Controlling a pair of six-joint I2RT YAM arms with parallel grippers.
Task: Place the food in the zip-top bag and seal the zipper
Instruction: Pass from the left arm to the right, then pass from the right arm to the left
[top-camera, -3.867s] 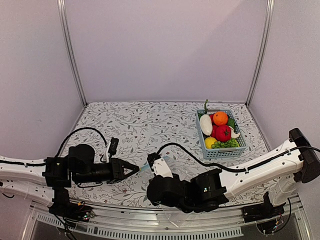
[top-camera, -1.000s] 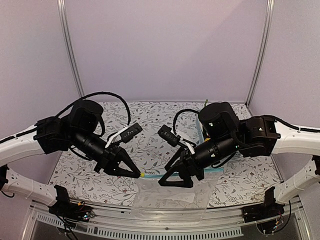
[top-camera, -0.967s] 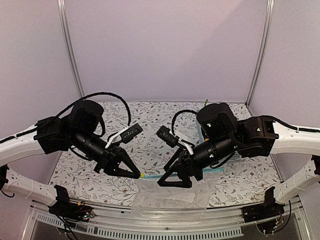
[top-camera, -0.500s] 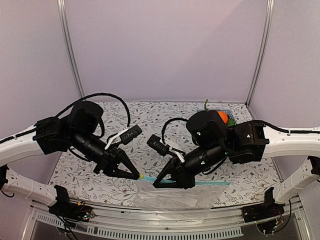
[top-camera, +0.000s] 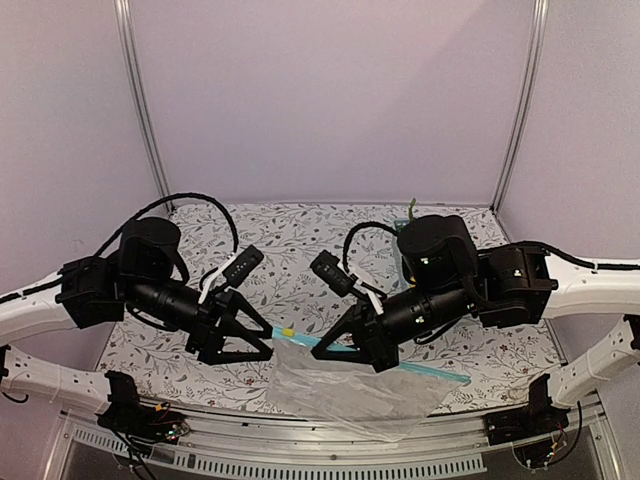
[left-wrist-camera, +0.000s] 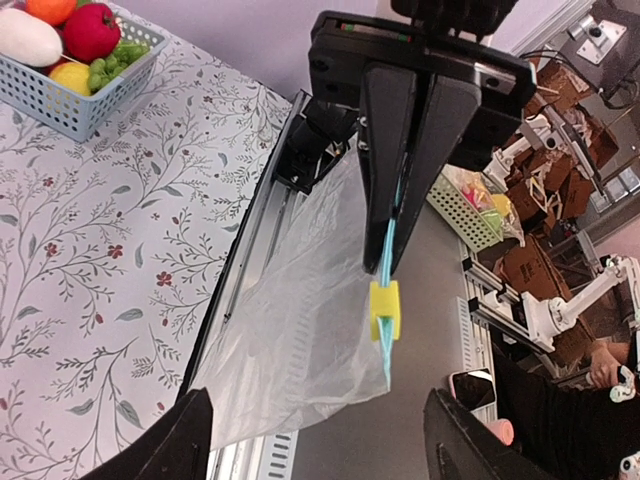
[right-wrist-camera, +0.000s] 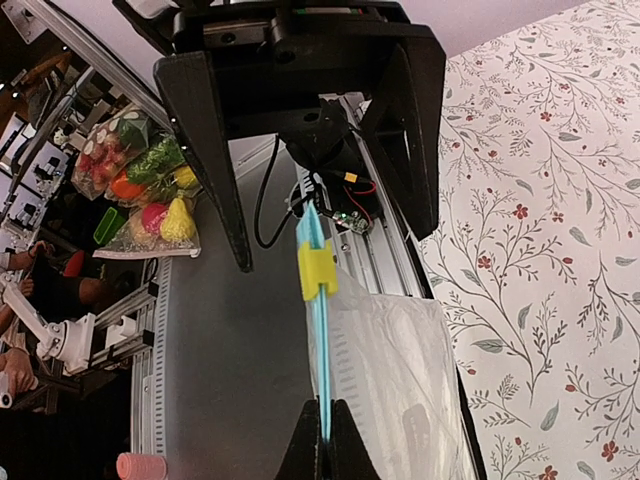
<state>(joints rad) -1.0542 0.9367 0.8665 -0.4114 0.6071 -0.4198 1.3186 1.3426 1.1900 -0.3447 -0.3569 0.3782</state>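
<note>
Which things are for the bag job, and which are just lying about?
For the job:
- crinkly clear plastic zip-top bag
- its thin light blue zipper strip with a yellow slider
- toy white radish, red tomato, round orange, yellow lemon, green bunch

Just lying about:
- light blue plastic mesh basket holding the food
- flower-patterned tablecloth

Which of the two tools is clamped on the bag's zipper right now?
The right tool: it is shut on the light blue zipper, while the left tool is spread wide open, holding nothing.
</note>
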